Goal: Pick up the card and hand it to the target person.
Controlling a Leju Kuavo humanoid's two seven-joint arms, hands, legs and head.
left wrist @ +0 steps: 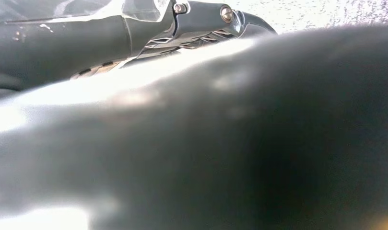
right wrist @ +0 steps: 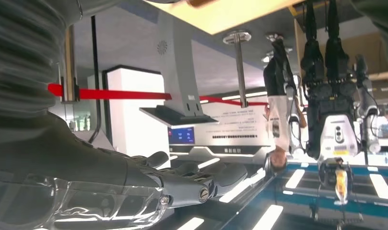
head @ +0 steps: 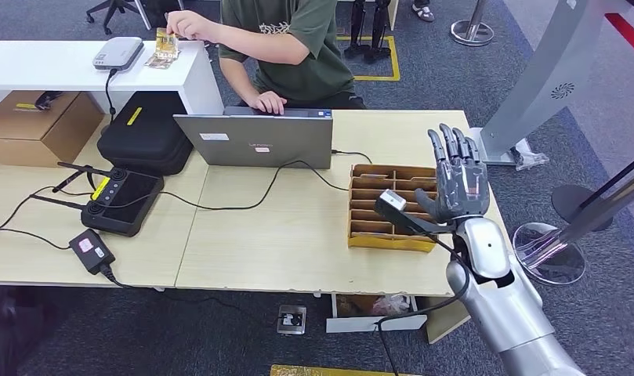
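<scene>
Although the head view took in the whole desk (head: 298, 235), much stayed hard to read: the person (head: 286, 39) behind the laptop (head: 255, 139) was cut off above the shoulders by the picture's edge, and the left wrist view was a dark, glossy blur in which I could not make out the left hand or tell how it lay. The right hand (head: 457, 174) stood raised above the right end of the desk, fingers (head: 453, 145) straight, spread and pointing away from the robot, holding nothing; it covered the near right corner of the cardboard tray (head: 392, 207), so some of the slots were hidden. In the right wrist view the same fingers (right wrist: 216, 175) stretched out flat, with the room behind them upside down. The card (head: 166, 43) was well away from the robot, on the white counter (head: 55, 64) beyond the desk, pinched in the person's hand (head: 186, 25). It looked small, yellowish and glossy, with a second similar piece lying just beneath it; its print was too small to read. It seemed held roughly upright, but its long axis could not be told with any certainty.
</scene>
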